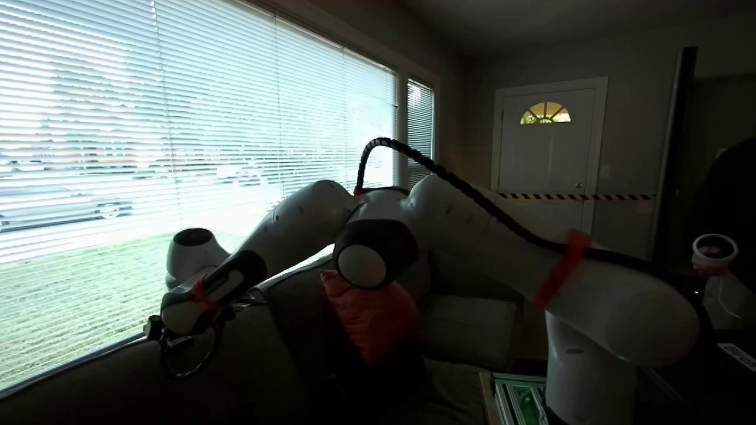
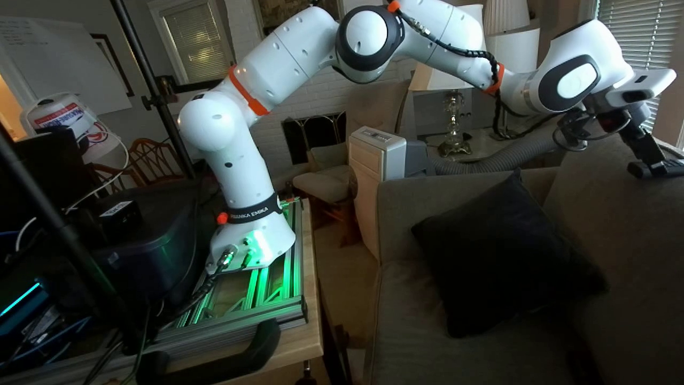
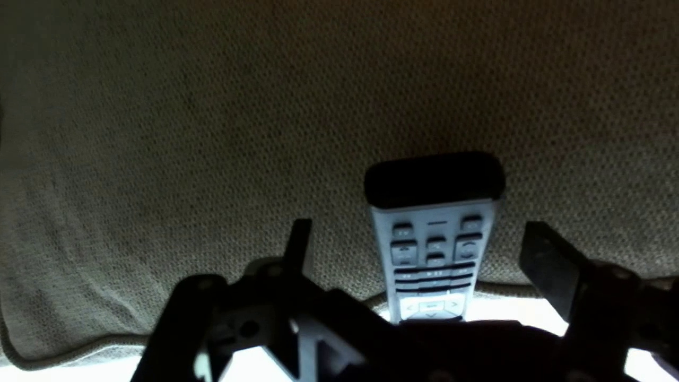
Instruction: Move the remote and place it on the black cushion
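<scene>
The remote (image 3: 435, 239) is a slim handset with a black end and a pale button face. It rests on the top of the sofa back and also shows in an exterior view (image 2: 639, 170). In the wrist view my gripper (image 3: 418, 225) is open. Its fingers stand on either side of the remote with a gap on each side. In an exterior view the gripper (image 2: 649, 149) points down, with a finger at the remote. The remote's lower end is hidden by the gripper body. The black cushion (image 2: 502, 256) lies tilted on the sofa seat against the back.
The grey-brown sofa (image 2: 470, 347) has a tall back; its piped edge (image 3: 85, 347) borders the bright window. An orange-red cushion (image 1: 378, 319) leans on the sofa. Window blinds (image 1: 195, 118) run behind the sofa back. Lamps (image 2: 454, 117) and a white appliance (image 2: 377, 160) stand beyond the sofa.
</scene>
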Controlling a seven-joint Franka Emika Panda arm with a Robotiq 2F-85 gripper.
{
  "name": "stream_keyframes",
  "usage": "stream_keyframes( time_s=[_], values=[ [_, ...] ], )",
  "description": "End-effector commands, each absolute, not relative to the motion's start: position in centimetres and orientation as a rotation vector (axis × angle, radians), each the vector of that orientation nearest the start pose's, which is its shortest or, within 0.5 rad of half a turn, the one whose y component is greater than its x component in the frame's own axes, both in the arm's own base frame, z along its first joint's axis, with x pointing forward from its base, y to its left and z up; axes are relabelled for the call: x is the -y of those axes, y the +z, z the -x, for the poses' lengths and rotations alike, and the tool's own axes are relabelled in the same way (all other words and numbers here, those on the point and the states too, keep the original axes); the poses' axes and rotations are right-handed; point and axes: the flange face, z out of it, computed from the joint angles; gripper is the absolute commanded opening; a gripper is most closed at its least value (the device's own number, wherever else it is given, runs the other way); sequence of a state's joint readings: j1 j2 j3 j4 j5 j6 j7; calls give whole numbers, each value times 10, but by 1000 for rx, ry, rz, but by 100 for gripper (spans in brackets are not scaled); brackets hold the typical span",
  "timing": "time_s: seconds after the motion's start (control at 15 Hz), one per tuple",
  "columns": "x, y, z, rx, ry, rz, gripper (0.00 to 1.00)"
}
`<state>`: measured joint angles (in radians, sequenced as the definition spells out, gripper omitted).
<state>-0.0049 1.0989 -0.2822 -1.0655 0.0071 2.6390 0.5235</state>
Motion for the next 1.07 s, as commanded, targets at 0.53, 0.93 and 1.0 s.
stream_keyframes(
  time_s=[0.53,0.93,1.0],
  values=[
    [139,214,-804,-881,-771,2914,32],
    [116,282,-811,-769,-906,2848,32],
    [110,296,-811,-744,-922,2824,32]
  ],
)
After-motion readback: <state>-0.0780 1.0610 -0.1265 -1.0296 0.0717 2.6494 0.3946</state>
